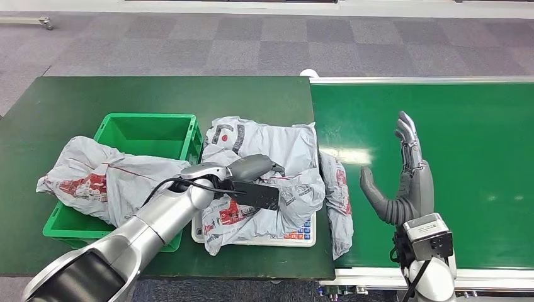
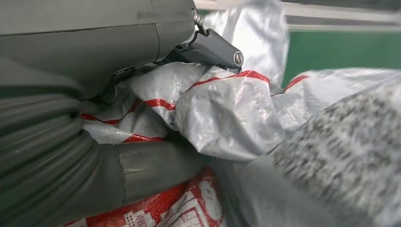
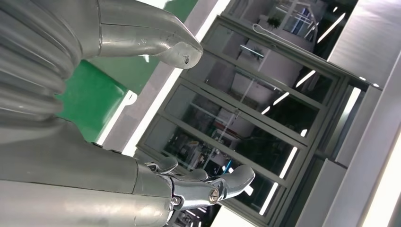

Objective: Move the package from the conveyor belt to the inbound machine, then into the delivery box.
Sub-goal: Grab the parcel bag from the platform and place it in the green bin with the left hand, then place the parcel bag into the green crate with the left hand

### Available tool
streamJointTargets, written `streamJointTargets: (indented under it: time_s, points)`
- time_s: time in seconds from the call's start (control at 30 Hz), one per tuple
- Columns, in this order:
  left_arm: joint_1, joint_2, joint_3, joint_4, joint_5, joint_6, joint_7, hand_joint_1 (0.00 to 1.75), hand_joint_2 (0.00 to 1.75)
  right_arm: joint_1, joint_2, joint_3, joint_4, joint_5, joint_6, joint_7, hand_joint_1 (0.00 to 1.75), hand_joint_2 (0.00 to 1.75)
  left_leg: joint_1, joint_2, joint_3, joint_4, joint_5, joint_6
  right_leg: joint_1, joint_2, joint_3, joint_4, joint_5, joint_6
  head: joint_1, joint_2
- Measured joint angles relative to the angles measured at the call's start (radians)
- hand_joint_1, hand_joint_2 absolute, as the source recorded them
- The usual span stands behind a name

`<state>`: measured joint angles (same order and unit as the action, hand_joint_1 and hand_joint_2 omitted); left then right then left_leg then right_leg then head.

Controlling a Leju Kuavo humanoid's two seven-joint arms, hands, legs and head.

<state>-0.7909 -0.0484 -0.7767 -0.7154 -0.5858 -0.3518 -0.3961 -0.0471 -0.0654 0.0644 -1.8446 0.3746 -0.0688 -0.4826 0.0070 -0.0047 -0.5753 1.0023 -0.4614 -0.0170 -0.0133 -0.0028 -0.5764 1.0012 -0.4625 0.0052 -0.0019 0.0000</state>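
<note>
Right now your left hand [image 1: 252,170] grips the package [image 1: 264,163] at frame centre, on the inbound machine [image 1: 296,238], prob. for scanning before the delivery box [image 1: 148,135] at left. Right hand [image 1: 403,182] hovers w/ fingers spread, holding nothing, over the conveyor belt [image 1: 478,157].

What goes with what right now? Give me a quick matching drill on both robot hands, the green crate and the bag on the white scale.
Things:
1. left robot hand
2. right robot hand
3. green crate
4. grey package on the white scale

States:
A. open, fingers up, above the conveyor belt
B. another grey bag draped across its rim
C. grips crumpled grey plastic
D. lies under the left robot hand

Pairs: 1-C, 2-A, 3-B, 4-D
</note>
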Motion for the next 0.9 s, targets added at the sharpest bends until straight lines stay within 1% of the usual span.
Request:
streamJointTargets:
  time_s: [0.13, 0.2, 0.23, 0.27, 0.3, 0.37, 0.43, 0.5, 0.53, 0.6, 0.67, 0.73, 0.83, 0.9]
  points:
    - [0.029, 0.036, 0.032, -0.095, 0.129, -0.092, -0.062, 1.75, 1.75, 0.001, 0.0, 0.0, 0.0, 0.003, -0.002, 0.001, 0.0, 1.75, 0.0, 0.0, 0.0, 0.0, 0.0, 0.0, 0.0, 0.0, 0.0, 0.0, 0.0, 0.0, 0.0, 0.0]
    - [0.042, 0.05, 0.057, -0.133, 0.178, -0.09, -0.082, 1.75, 1.75, 0.006, 0.0, -0.004, 0.0, 0.003, -0.006, 0.002, 0.0, 1.75, 0.0, 0.0, 0.0, 0.0, 0.0, 0.0, 0.001, 0.0, 0.0, 0.0, 0.0, 0.0, 0.0, 0.0]
    - [0.051, 0.056, 0.073, -0.152, 0.194, -0.069, -0.088, 1.75, 1.75, 0.012, 0.0, -0.007, -0.002, 0.003, -0.009, 0.003, 0.0, 1.75, 0.0, 0.0, 0.0, 0.0, 0.0, 0.0, 0.0, 0.0, 0.0, 0.0, 0.0, 0.0, 0.0, 0.0]
    - [0.06, 0.06, 0.091, -0.171, 0.201, -0.031, -0.088, 1.75, 1.75, 0.02, 0.0, -0.011, -0.005, 0.003, -0.011, 0.004, 0.0, 1.75, 0.0, 0.0, 0.0, 0.0, 0.0, 0.0, 0.0, 0.0, 0.0, 0.0, 0.0, 0.0, 0.0, 0.0]
    - [0.073, 0.065, 0.112, -0.196, 0.195, 0.03, -0.081, 1.75, 1.75, 0.03, 0.0, -0.016, -0.009, 0.003, -0.013, 0.004, 0.0, 1.75, 0.0, 0.0, 0.0, 0.0, 0.0, 0.0, 0.0, 0.0, 0.0, 0.0, 0.0, 0.0, 0.0, 0.0]
    - [0.104, 0.075, 0.159, -0.254, 0.141, 0.2, -0.053, 1.75, 1.75, 0.052, 0.0, -0.025, -0.021, 0.001, -0.015, 0.001, 0.0, 1.75, 0.0, 0.0, 0.0, 0.0, 0.0, 0.0, 0.0, 0.0, 0.0, 0.0, 0.0, 0.0, 0.0, 0.0]
    - [0.144, 0.091, 0.209, -0.325, 0.036, 0.383, -0.01, 1.75, 1.75, 0.072, 0.0, -0.032, -0.032, 0.0, -0.015, -0.005, 0.0, 1.75, 0.0, 0.001, 0.0, 0.0, 0.0, 0.0, 0.0, 0.001, -0.001, 0.0, 0.0, 0.0, 0.0, 0.0]
    - [0.192, 0.109, 0.261, -0.401, -0.096, 0.529, 0.039, 1.75, 1.75, 0.082, 0.0, -0.035, -0.037, 0.0, -0.015, -0.011, 0.0, 1.75, 0.0, 0.002, -0.001, -0.001, -0.001, -0.001, 0.0, 0.003, -0.002, 0.0, 0.0, 0.0, 0.0, 0.0]
    - [0.218, 0.119, 0.29, -0.438, -0.168, 0.586, 0.069, 1.75, 1.75, 0.083, 0.0, -0.035, -0.038, -0.001, -0.013, -0.011, 0.0, 1.75, 0.0, 0.003, -0.001, -0.001, -0.001, -0.001, 0.001, 0.003, -0.002, 0.0, 0.0, 0.0, 0.0, 0.0]
    - [0.271, 0.138, 0.353, -0.505, -0.303, 0.661, 0.137, 1.75, 1.75, 0.081, 0.0, -0.038, -0.038, 0.0, -0.008, -0.003, 0.0, 1.75, 0.0, 0.003, -0.001, -0.001, -0.001, -0.001, 0.001, 0.004, -0.003, 0.0, -0.001, 0.0, 0.0, 0.0]
    - [0.32, 0.156, 0.417, -0.554, -0.394, 0.694, 0.194, 1.75, 1.75, 0.079, 0.0, -0.042, -0.038, 0.0, -0.006, 0.005, 0.0, 1.75, 0.0, 0.004, -0.001, -0.001, -0.001, -0.001, 0.001, 0.004, -0.003, 0.0, -0.001, -0.001, 0.0, 0.0]
    - [0.361, 0.171, 0.475, -0.584, -0.45, 0.697, 0.24, 1.75, 1.75, 0.078, 0.0, -0.046, -0.038, 0.0, -0.006, 0.01, 0.0, 1.75, 0.0, 0.004, -0.001, -0.001, -0.001, -0.001, 0.001, 0.003, -0.003, 0.0, -0.001, -0.001, 0.0, 0.0]
    - [0.414, 0.195, 0.557, -0.603, -0.542, 0.643, 0.353, 1.75, 1.75, 0.078, -0.001, -0.048, -0.038, 0.002, -0.001, 0.016, 0.0, 1.75, 0.001, 0.004, -0.001, -0.001, -0.001, -0.001, 0.002, 0.003, -0.002, 0.0, -0.001, -0.001, 0.0, 0.0]
    - [0.449, 0.21, 0.611, -0.605, -0.58, 0.596, 0.406, 1.75, 1.75, 0.078, -0.001, -0.049, -0.038, 0.003, 0.005, 0.017, 0.0, 1.75, 0.001, 0.005, -0.001, -0.001, -0.001, -0.001, 0.002, 0.005, -0.003, 0.0, -0.001, -0.001, 0.0, 0.0]
